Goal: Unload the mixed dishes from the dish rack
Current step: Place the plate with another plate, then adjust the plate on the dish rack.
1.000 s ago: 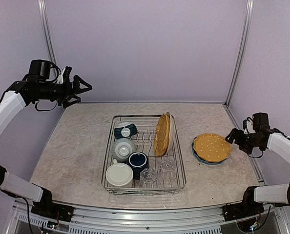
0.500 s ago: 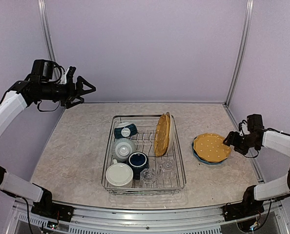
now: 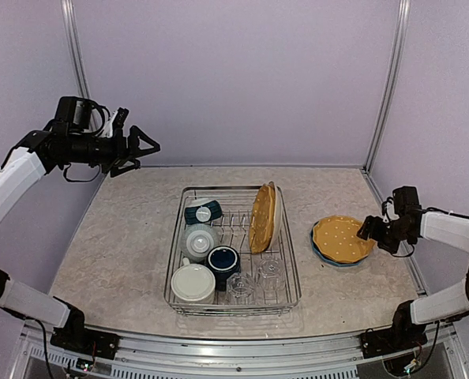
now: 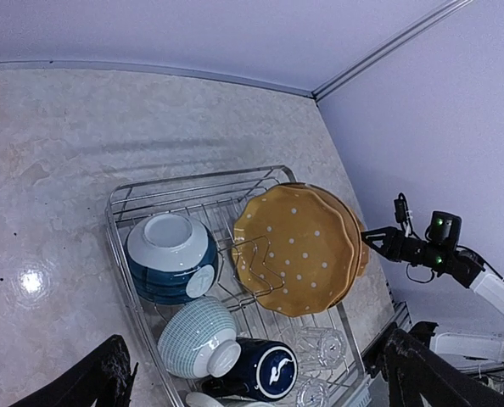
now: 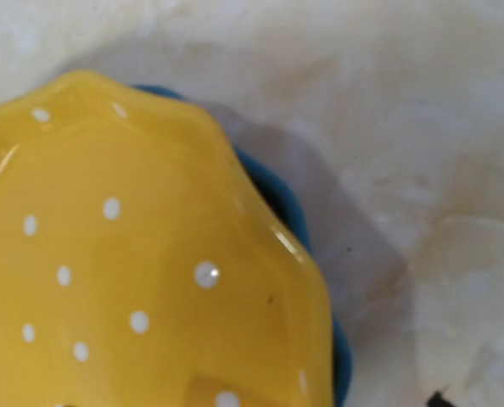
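You see flat plate (image 3: 343, 238): yellow, white dots. Bottom plate (image 5: 296, 222): blue. Upright plate (image 3: 261, 217): yellow, same white dots. Rack (image 3: 291, 272): silver wire. Dark mug (image 3: 223, 261): navy, white mark on side. Pale mug (image 3: 193, 283): cream, plain. Bowl (image 3: 204, 212): teal, white inside. Striped cup (image 3: 199, 239): pale green, fine lines. Tumblers (image 3: 270, 271): clear. Surface (image 3: 124, 245): beige, marbled.

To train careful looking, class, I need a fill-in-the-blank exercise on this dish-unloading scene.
The dotted plate beside the rack lies on a plate coloured ____.
The rack holds ____ clear tumblers.
The left gripper hangs in the air with jaws ____.
Missing words: blue; two; open.
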Tool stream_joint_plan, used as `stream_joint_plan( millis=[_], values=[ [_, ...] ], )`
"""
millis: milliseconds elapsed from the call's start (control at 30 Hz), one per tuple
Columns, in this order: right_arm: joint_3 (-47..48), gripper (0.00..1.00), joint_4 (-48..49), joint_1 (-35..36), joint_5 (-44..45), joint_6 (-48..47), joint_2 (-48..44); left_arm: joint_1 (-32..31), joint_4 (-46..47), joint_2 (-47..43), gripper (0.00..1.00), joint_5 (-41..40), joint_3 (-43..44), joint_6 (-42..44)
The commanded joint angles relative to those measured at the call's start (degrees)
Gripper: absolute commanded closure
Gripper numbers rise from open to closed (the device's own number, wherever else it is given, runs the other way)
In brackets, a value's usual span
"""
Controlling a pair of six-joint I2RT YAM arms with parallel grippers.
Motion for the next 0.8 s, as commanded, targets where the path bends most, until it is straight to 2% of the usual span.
stream_joint_plan(
  millis=[0,133,267,567,767],
  values=[
    [3.6,0.11,-5.6,2.4,5.2,-0.7,-5.1,-1.1,-1.5,0.5,0.01,-1.4,0.7,1.6],
    [6.1,0.03,-7.1,7.0,5.8,1.0,-9.5,-1.4,-1.5,0.5,0.01,-0.9,0.8,1.8],
    [10.7,0.01,-9.1,13.2,8.0,3.3,-11.0,-1.8,-1.5,0.5,0.01,-1.3,0.7,1.8],
    [24.2,0.01,-13.5,31.1,15.9,8.5,-7.7,-1.9,-1.2,-0.3,0.01,-0.7,0.6,1.5],
    [29.6,0.01,-12.1,42.4,19.2,9.6,-3.8,-2.0,-0.9,-0.6,0.01,-0.1,0.3,1.2]
  ],
)
